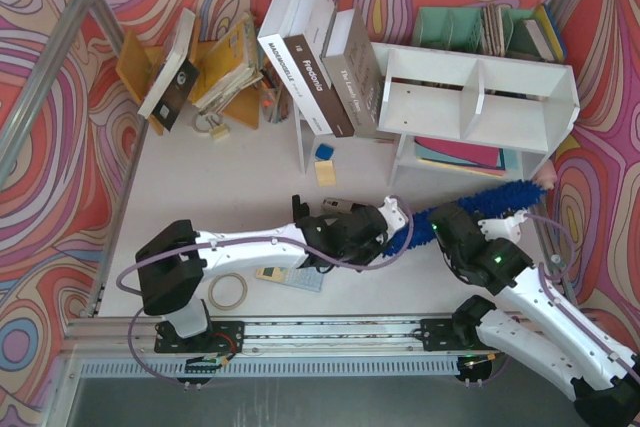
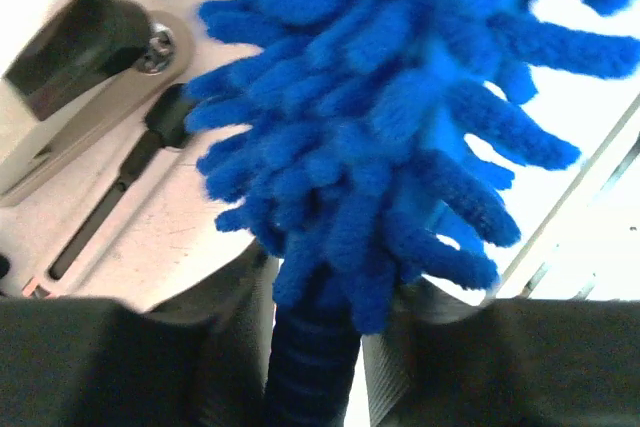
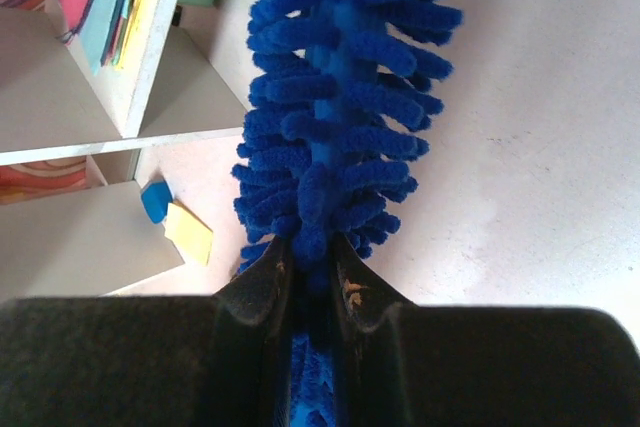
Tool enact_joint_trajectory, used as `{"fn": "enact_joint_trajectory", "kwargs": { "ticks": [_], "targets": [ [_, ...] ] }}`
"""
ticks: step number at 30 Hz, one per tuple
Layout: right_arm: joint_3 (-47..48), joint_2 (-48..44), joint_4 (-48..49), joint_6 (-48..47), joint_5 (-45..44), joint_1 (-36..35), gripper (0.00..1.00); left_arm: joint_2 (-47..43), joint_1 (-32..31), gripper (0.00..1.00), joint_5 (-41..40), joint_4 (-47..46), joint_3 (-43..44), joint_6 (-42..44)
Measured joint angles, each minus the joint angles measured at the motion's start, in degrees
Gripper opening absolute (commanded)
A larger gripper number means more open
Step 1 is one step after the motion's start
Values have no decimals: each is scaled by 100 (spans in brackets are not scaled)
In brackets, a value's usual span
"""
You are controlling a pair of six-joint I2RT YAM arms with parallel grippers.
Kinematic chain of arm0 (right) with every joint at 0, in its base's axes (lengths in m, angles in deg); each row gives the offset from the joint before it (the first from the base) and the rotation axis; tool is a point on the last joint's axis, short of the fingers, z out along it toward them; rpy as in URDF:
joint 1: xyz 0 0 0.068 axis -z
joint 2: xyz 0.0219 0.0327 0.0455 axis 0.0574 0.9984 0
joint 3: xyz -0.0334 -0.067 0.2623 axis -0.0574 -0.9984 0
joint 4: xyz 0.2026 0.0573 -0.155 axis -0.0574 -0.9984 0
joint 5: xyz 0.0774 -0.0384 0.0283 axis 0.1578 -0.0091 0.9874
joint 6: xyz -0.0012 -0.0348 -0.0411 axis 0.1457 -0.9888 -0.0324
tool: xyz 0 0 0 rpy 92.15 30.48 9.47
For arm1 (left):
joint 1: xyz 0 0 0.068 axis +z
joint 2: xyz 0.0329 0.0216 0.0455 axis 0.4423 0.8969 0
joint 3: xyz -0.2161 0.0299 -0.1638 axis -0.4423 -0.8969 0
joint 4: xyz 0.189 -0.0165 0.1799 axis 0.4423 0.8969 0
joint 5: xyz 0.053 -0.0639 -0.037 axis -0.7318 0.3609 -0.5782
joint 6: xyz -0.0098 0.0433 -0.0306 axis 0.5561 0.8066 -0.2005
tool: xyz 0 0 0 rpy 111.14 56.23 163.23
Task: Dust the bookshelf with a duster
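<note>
1. Top view: nearest are the two arm bases on the near rail. Both arms reach to the middle of the table. There the duster slants from near-left to far-right, with its fluffy tip just beside the right foot of the bookshelf. It hangs above the table. The left claw is at the handle end, and the right claw is further along the blue head. Books lean against the bookshelf's left side.

2. Left wrist view: the left claw has its fingers on either side of the ribbed blue handle, closing on it just where the fluffy head of the duster begins.

3. Right wrist view: the right claw is pinched tight on the duster, its fingertips sunk into the pile. The bookshelf stands to the far left, with flat books on its lower level. A blue note and a yellow note lie on the table beside it.

4. The step in hand looks like holding the duster with the left claw while the right claw takes a new grip. To do it well, the handle should sit centred and firm between the left fingers before the right claw lets go. The head should then be lifted level to the top board, away from the leaning books.
</note>
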Motion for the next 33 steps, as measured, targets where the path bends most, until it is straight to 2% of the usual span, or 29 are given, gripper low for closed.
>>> {"fn": "enact_joint_trajectory", "kwargs": {
  "ticks": [3,6,8,13,15,19,24,26,31,33],
  "targets": [
    [61,0,46,13,-39,11,0,0,-289,12,48,9,0,197],
    [83,-37,-125,17,-26,11,9,-13,-446,0,-181,0,0,160],
    [92,-61,-140,22,-26,11,17,-59,-496,0,-282,0,-2,157],
    [109,-184,-179,72,4,9,56,-269,-656,0,-479,-2,-59,155],
    [109,-210,-260,83,-20,11,69,-422,-748,0,-546,-48,-177,157],
    [79,-254,-306,-22,-57,11,78,-887,-870,0,-605,-339,-595,179],
    [-142,-389,-7,-328,-92,11,71,-1248,-949,0,-588,-369,-776,221],
    [-192,-409,157,-446,-92,11,66,-1259,-984,0,-590,-350,-776,223],
    [-201,-391,372,-636,-131,9,38,-1259,-1040,1,-605,-317,-776,243],
    [-197,-389,387,-693,-151,9,26,-1259,-1049,6,-612,-304,-776,243]
  ]
}}
